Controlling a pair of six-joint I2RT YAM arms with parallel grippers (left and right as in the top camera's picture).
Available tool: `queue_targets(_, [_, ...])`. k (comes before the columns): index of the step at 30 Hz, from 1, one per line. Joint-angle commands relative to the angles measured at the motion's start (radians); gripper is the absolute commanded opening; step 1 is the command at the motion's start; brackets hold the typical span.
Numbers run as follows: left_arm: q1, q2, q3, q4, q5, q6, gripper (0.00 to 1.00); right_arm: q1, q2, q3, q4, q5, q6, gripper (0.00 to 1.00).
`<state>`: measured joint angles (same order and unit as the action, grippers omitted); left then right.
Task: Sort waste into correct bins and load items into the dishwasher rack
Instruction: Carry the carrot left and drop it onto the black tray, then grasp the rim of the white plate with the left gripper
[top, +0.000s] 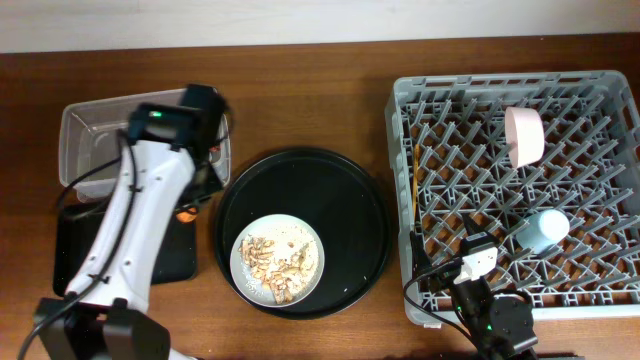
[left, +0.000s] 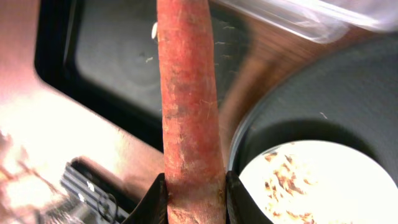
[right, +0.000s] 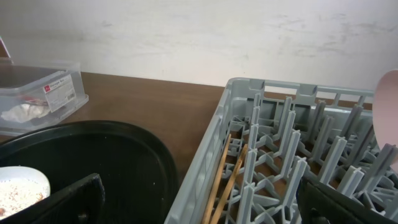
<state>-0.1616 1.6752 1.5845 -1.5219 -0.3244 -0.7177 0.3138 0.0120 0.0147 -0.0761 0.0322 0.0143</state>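
Overhead, the dishwasher rack (top: 510, 85) holds the bowl (top: 523, 135), cup (top: 541, 230) and chopsticks (top: 415, 190). The plate (top: 278, 260), scraps on it, lies left of the rack.

Left wrist: the left hand (left: 194, 196) clenches the carrot (left: 186, 106) over the flat black tray (left: 106, 56), further left.

Right wrist: the right hand (right: 211, 208) hangs spread and empty by the rack's left wall. Carrot, scraps and plate seemingly remain.

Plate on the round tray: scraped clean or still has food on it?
Not clean. Beige scraps lie across the middle and lower part of the plate, which sits flat on the round black tray.
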Motion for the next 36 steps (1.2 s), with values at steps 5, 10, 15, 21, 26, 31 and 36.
queue_targets(5, [0.139,-0.053,-0.203,0.109,0.049,-0.181,0.01,-0.007,-0.007,-0.009,-0.001,0.002,0.0,0.98])
queue_targets(10, [0.245,-0.053,-0.345,0.253,0.101,-0.187,0.06,-0.007,-0.007,-0.009,-0.001,0.002,0.0,0.98])
queue_targets(15, [0.324,-0.053,-0.396,0.321,0.149,-0.187,0.83,-0.007,-0.007,-0.009,-0.001,0.002,0.0,0.98])
queue_targets(21, [0.314,-0.066,-0.357,0.413,0.427,0.041,0.99,-0.007,-0.007,-0.009,-0.002,0.002,0.0,0.98])
queue_targets(26, [0.113,-0.091,-0.277,0.443,0.5,0.307,0.99,-0.007,-0.007,-0.009,-0.001,0.002,0.0,0.98])
queue_targets(31, [-0.208,-0.077,-0.277,0.448,0.418,0.399,0.89,-0.007,-0.007,-0.009,-0.002,0.002,0.0,0.98])
queue_targets(36, [-0.46,-0.047,-0.277,0.447,0.297,0.398,0.7,-0.007,-0.007,-0.009,-0.001,0.002,0.0,0.98])
